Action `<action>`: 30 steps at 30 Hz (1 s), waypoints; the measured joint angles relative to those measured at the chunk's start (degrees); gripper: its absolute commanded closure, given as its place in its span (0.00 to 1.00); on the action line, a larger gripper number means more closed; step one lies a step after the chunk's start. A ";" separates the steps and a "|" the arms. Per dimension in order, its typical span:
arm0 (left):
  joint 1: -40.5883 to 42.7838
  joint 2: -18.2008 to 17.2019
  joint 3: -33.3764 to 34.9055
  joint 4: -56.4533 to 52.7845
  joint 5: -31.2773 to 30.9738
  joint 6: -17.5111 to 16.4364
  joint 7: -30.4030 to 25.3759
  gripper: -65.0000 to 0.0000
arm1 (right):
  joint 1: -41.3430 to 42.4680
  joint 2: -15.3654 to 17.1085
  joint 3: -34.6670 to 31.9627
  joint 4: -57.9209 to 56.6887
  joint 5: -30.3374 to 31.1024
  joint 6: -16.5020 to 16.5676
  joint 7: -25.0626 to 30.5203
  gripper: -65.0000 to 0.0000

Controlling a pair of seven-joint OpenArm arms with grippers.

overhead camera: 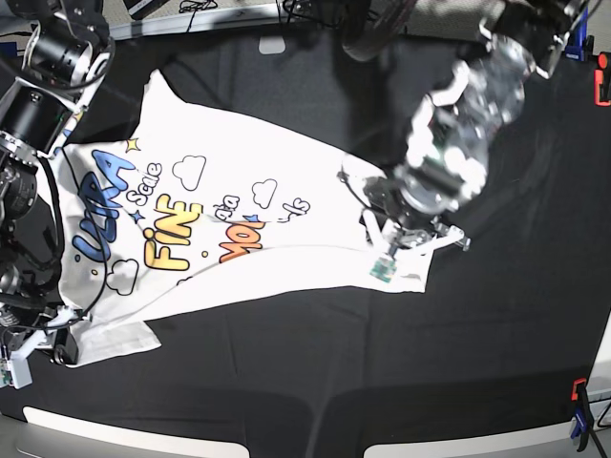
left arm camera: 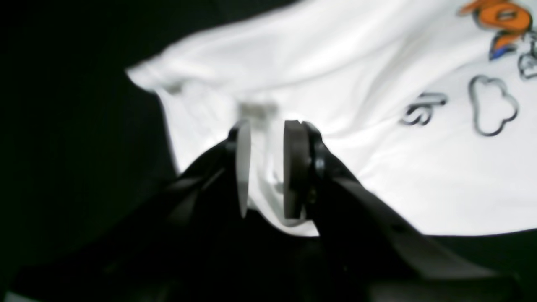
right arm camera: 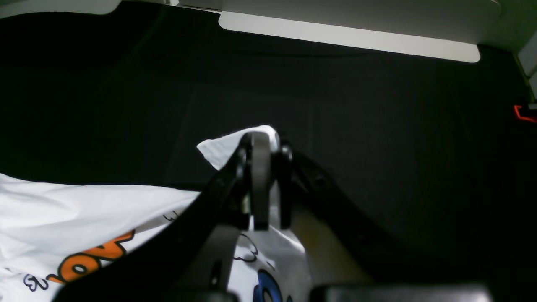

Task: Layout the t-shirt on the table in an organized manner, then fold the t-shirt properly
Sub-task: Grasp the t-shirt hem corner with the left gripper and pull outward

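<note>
The white t-shirt point(overhead camera: 239, 172) lies print-up across the black table point(overhead camera: 382, 382), stretched from lower left to middle right, with wrinkles. My left gripper point(overhead camera: 396, 250) hovers over the shirt's right-hand corner. In the left wrist view the left gripper point(left arm camera: 268, 126) has its jaws apart, with white t-shirt point(left arm camera: 335, 63) cloth showing in the gap. At the lower left of the base view my right gripper point(overhead camera: 59, 349) holds the other end of the shirt. The right wrist view shows the right gripper point(right arm camera: 264, 140) shut on a white corner of the t-shirt point(right arm camera: 63, 209), which sticks out past its tips.
Orange clamps point(overhead camera: 601, 81) point(overhead camera: 578, 391) sit on the table's right edge, and one orange clamp point(right arm camera: 524, 113) shows in the right wrist view. A small white tag point(overhead camera: 272, 45) lies at the back. Cables point(overhead camera: 200, 10) run behind the far edge.
</note>
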 measured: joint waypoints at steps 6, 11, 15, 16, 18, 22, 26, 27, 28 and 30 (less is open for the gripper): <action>-2.27 0.15 -3.50 -10.21 -2.12 -1.03 2.93 0.80 | 0.00 0.00 0.02 0.00 -0.02 0.00 -0.02 1.00; -1.84 0.24 -3.50 -12.20 -2.14 -1.07 0.87 0.80 | 0.00 0.00 0.02 0.00 -0.04 0.00 -0.04 1.00; -1.88 0.39 -3.50 -14.34 -2.67 -2.64 0.02 0.85 | 0.00 0.00 0.02 0.00 0.00 0.00 -0.02 1.00; -1.88 0.35 -3.50 -14.97 -3.80 -3.91 -0.59 0.95 | 0.00 0.00 0.02 0.00 -0.02 0.00 -0.02 1.00; -1.66 0.39 -3.50 -15.52 -3.87 -4.46 -0.98 1.00 | 0.00 0.00 0.02 0.00 -0.02 0.00 -0.02 1.00; 0.76 0.42 -3.50 -14.27 -2.51 -4.59 -1.75 1.00 | -0.02 0.02 0.02 0.00 -0.15 0.00 -0.07 1.00; 4.76 -0.15 -3.61 -8.94 -1.40 -4.63 0.83 1.00 | -0.02 0.00 0.00 0.00 -0.15 0.00 -0.04 1.00; 6.49 -0.50 -3.61 -7.06 -0.76 -4.63 1.01 1.00 | 0.00 0.00 -0.02 0.00 -0.20 -0.02 -0.02 1.00; 8.26 -0.92 -3.58 -5.16 0.28 -4.63 1.46 1.00 | -0.02 0.00 -0.02 0.00 -0.15 -0.02 -0.02 1.00; 11.61 -1.77 -3.56 -1.27 0.46 -4.63 2.73 1.00 | -0.02 0.02 0.02 0.00 -0.22 -0.02 -0.07 1.00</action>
